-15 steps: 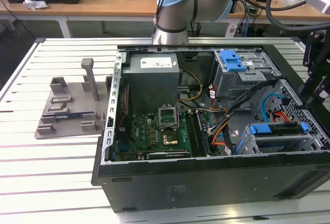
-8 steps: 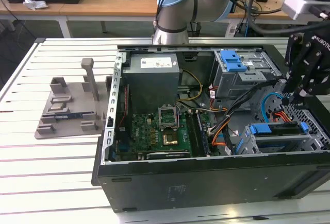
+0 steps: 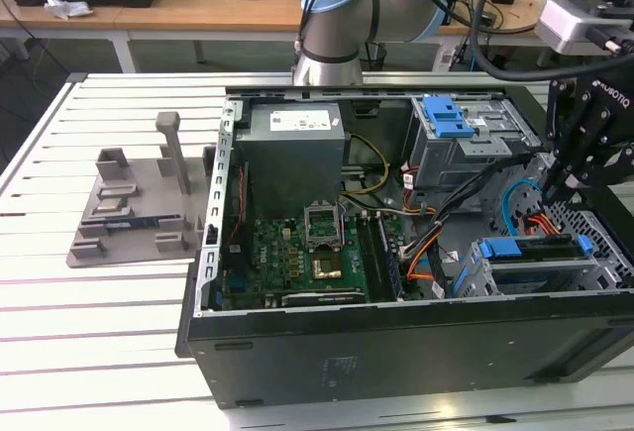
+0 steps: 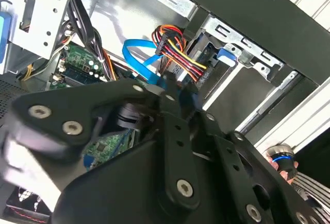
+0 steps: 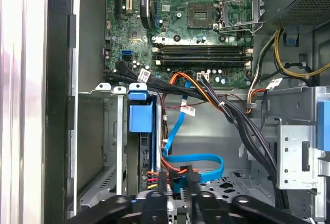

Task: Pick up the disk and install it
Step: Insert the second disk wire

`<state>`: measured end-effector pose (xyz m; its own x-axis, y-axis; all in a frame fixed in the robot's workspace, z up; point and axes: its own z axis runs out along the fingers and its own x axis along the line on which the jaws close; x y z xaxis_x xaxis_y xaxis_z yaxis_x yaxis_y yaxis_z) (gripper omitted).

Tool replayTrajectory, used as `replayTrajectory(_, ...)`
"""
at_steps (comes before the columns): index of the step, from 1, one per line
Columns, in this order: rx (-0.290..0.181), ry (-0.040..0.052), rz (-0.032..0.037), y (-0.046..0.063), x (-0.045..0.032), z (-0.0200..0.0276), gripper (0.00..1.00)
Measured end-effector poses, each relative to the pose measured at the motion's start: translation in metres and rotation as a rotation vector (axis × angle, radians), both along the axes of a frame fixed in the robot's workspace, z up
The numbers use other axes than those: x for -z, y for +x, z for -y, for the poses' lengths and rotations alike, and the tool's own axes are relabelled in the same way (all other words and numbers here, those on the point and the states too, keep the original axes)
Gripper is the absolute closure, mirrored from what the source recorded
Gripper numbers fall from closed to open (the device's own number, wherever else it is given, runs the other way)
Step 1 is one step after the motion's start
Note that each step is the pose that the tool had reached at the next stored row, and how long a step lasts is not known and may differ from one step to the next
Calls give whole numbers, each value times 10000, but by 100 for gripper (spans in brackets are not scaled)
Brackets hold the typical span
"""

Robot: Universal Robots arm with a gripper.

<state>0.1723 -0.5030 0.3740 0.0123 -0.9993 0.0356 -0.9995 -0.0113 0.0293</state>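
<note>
At the exterior view's left, a grey fixture (image 3: 134,208) with upright posts lies on the white slatted table (image 3: 99,322), near that edge; just beside it, toward the middle of the table, an open computer case (image 3: 396,347) lies on its side. Inside the case, going rightward, a grey power supply (image 3: 294,154) sits above the green motherboard (image 3: 297,253); next come bundled black, orange and yellow wires (image 3: 436,228), then a metal drive cage with a blue latch (image 3: 451,116) on top.

The disk (image 3: 530,253) sits in the drive bay at the case's corner nearest the table's front edge, at the exterior view's right; its blue bracket shows along the top, and it stands on edge inside the metal bay, not in the gripper. In the first wrist view the disk (image 5: 146,152) is seen edge-on between the bay walls, with the blue bracket above it and red, yellow and orange wires at its end; in the second wrist view the disk (image 4: 209,49) has the same coloured wires running into it.

The black gripper (image 3: 565,188) hangs inside the case just above and behind the disk bay, close to a looping blue cable (image 3: 515,203); in both wrist views the gripper (image 5: 176,180) (image 4: 172,92) is right at that blue cable (image 5: 198,159). The gripper is narrow; whether it is still closing or clamped on anything cannot be told.
</note>
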Motion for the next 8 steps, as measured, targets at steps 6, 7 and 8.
replayTrajectory(6,0,-9,0,-25,25,123,84)
replayTrajectory(7,-1,-9,0,-32,54,156,84)
replayTrajectory(8,-1,-9,0,-37,72,177,84)
